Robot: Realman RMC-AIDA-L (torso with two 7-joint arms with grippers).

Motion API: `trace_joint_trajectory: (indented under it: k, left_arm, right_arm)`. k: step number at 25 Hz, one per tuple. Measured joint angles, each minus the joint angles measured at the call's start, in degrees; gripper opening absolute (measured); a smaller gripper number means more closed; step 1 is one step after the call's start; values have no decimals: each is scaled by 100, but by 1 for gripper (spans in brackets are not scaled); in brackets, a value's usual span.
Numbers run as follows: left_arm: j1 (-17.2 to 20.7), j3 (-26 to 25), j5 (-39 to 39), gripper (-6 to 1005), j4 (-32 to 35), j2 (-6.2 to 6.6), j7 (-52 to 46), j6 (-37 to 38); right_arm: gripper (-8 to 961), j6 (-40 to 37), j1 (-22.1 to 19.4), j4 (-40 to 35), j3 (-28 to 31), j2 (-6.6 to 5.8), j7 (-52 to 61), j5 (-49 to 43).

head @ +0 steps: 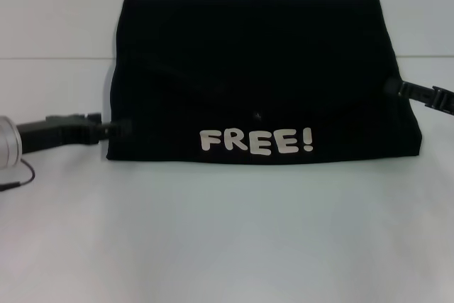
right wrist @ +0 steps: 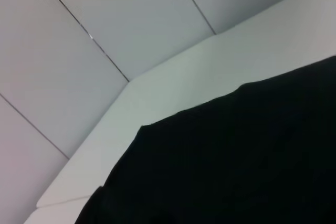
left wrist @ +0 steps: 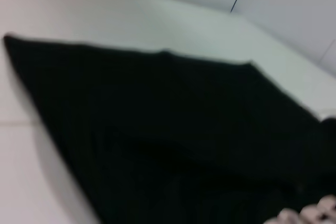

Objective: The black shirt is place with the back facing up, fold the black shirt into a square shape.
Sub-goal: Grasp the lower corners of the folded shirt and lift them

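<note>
On the white table (head: pixel 227 246), as seen from the head view, the black shirt (head: pixel 262 76) was laid folded into a broad, roughly rectangular block, with white "FREE!" lettering (head: pixel 255 141) printed along its near edge. The left gripper (head: pixel 117 130) was reached in from the left at the shirt's lower left corner, its dark fingertips set against the fabric edge; whether cloth was pinched between them or merely touched could not be told, since black fingers merged with black fabric. The right gripper (head: pixel 394 87) was met at the shirt's right edge, about halfway up, and its tips were likewise lost against the cloth, so its opening could not be judged either. Much of each arm was cut off by the frame sides, only a silver wrist (head: pixel 8 141) being shown on the left. From the left wrist view, the black shirt (left wrist: pixel 173 129) was seen close and blurred, filling most of the frame, with a scrap of the white lettering (left wrist: pixel 310 214) at one corner; none of that arm's own fingers were shown. From the right wrist view, only a dark expanse of the black shirt (right wrist: pixel 236 161) was shown against the table's far corner (right wrist: pixel 131 85) and a panelled wall (right wrist: pixel 105 24), which the head view did not reveal.
</note>
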Motion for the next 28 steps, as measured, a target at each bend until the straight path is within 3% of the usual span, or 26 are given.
trace_joint_trajectory:
  k: [3, 12, 28]
  left_arm:
    - [33, 33, 542, 794, -104, -39, -12, -291]
    - [-117, 428, 639, 784, -592, -96, -10, -1402]
    - [-185, 745, 687, 766, -573, -98, -71, -1163]
  right_arm:
    - [749, -2, -15, -2, -16, -2, 9, 0]
    - [749, 110, 28, 4, -19, 24, 45, 1]
    - [749, 229, -34, 12, -51, 28, 136, 5]
